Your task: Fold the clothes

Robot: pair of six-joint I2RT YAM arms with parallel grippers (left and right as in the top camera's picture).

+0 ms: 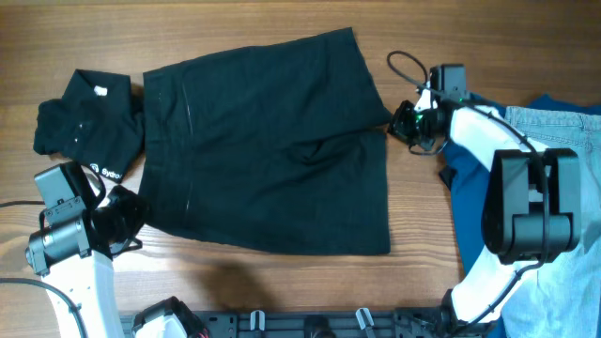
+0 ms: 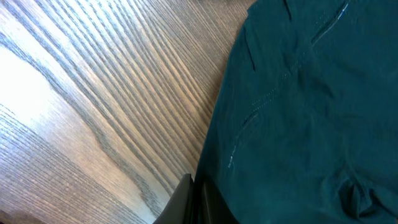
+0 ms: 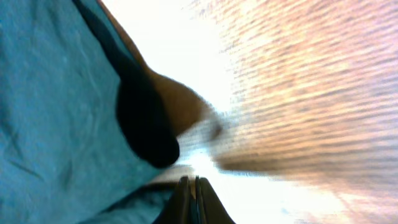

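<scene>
Left gripper [image 2: 191, 190], right gripper [image 3: 193, 188] both closed in wrist views; overhead shows whole shorts [image 1: 268, 141].

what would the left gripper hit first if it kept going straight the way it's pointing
Probably the edge of the black shorts: in the wrist view the left gripper points straight along that edge, bare table just beside it. Depth is unclear, so it could skim the wood first.

A wooden table [image 1: 423, 282], brown grain in long streaks (washed white by glare in the wrist views)
</scene>
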